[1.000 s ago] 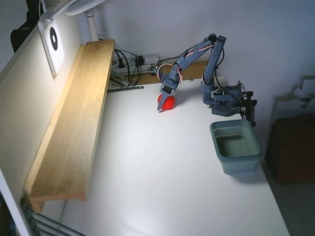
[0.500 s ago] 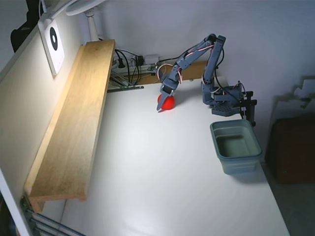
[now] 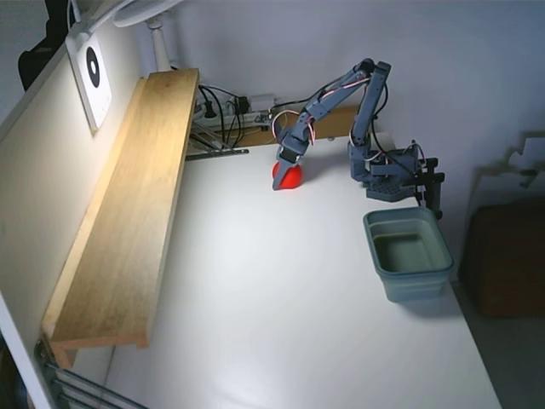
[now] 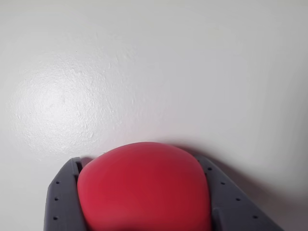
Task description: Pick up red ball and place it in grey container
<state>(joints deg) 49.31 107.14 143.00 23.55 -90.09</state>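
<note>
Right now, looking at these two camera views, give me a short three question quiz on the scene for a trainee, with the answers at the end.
1. True or false: the red ball already lies inside the grey container.
2. Multiple choice: in the wrist view, the ball sits (a) between the two fingers of the gripper, (b) on the wooden shelf, (c) on the container's rim.
3. Fill in: in the fixed view, the container stands to the ____ of the ball.

Key
1. False. The ball is at the far side of the table, at the gripper, and the container looks empty.
2. a. A grey finger flanks it on each side.
3. Right, and nearer the camera.
</note>
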